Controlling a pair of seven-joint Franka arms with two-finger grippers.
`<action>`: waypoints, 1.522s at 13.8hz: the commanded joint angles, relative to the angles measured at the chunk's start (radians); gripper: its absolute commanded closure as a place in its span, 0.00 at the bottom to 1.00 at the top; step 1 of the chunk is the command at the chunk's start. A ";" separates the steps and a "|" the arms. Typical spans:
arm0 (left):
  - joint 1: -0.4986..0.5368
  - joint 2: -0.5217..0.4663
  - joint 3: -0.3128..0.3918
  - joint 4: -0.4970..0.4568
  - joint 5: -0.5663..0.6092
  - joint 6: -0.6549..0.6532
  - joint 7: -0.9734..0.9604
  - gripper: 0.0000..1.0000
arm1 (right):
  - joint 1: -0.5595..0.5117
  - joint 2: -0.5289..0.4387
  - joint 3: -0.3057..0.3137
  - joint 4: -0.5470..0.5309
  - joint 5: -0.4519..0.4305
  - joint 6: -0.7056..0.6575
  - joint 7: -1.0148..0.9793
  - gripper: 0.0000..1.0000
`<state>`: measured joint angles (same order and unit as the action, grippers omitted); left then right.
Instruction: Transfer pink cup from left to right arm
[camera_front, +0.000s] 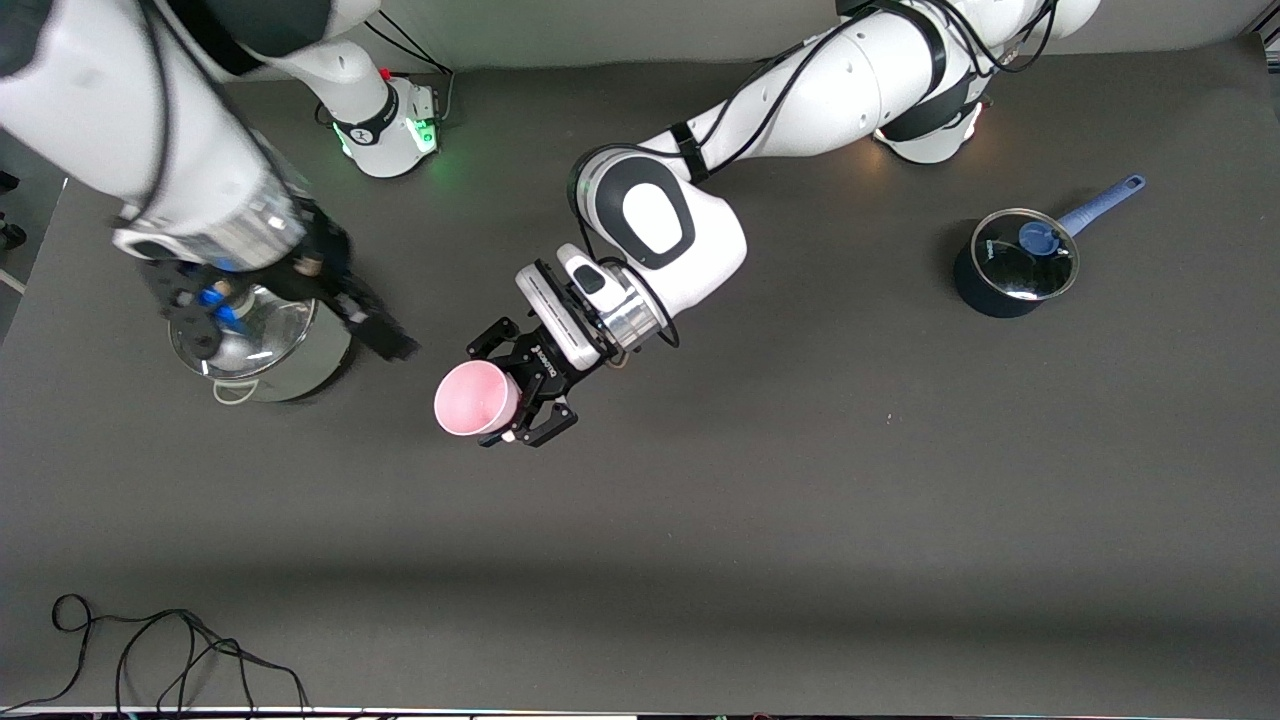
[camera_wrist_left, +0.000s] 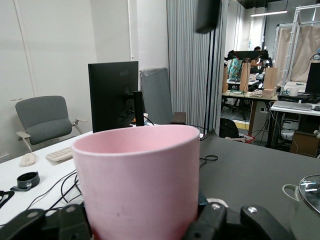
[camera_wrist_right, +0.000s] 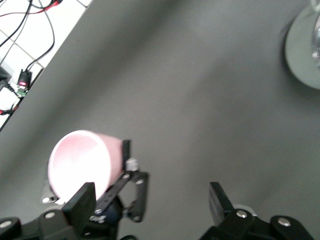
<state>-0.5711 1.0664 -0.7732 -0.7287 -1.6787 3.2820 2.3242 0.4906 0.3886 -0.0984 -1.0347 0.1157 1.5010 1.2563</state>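
Pink plastic is what I see first: the pink cup (camera_front: 476, 397) is up in the air over the middle of the dark tabletop (camera_front: 800, 480), held upright so its open mouth shows to the front camera. I have the left gripper (camera_front: 520, 392) clamped on it, fingers (camera_front: 549, 424) closed against the cup's wall near its base. From the left wrist view the cup (camera_wrist_left: 140, 182) fills most of the frame, with the black fingers (camera_wrist_left: 220, 222) pressed at either side of its lower part.

My right gripper (camera_front: 375, 330) is over the tabletop toward the right arm's end, just beside the steel pot (camera_front: 265, 350) with its glass lid, and its fingers (camera_front: 385, 335) are spread wide with nothing between them. In the right wrist view the cup is off to the left, not between the open fingers (camera_wrist_right: 80, 202), and is close to one finger, but I cannot tell whether they touch.

Toward the left arm's end of the tabletop sits a dark saucepan (camera_front: 1012, 268) with a blue handle and glass lid. A black cable (camera_front: 170, 650) lies coiled at the tabletop edge nearest the front camera.
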 joint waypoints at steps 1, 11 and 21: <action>-0.059 0.000 0.084 0.034 -0.004 0.024 -0.067 1.00 | -0.001 0.088 0.012 0.124 0.015 0.016 0.029 0.00; -0.171 -0.016 0.362 0.037 0.037 0.022 -0.348 1.00 | -0.012 0.142 0.026 0.081 0.018 0.051 0.028 0.00; -0.171 -0.017 0.364 0.037 0.037 0.022 -0.348 1.00 | -0.010 0.174 0.028 0.071 0.019 0.051 0.029 0.02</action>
<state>-0.7264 1.0625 -0.4284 -0.6964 -1.6494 3.2841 2.0048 0.4832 0.5549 -0.0741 -0.9687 0.1173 1.5523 1.2689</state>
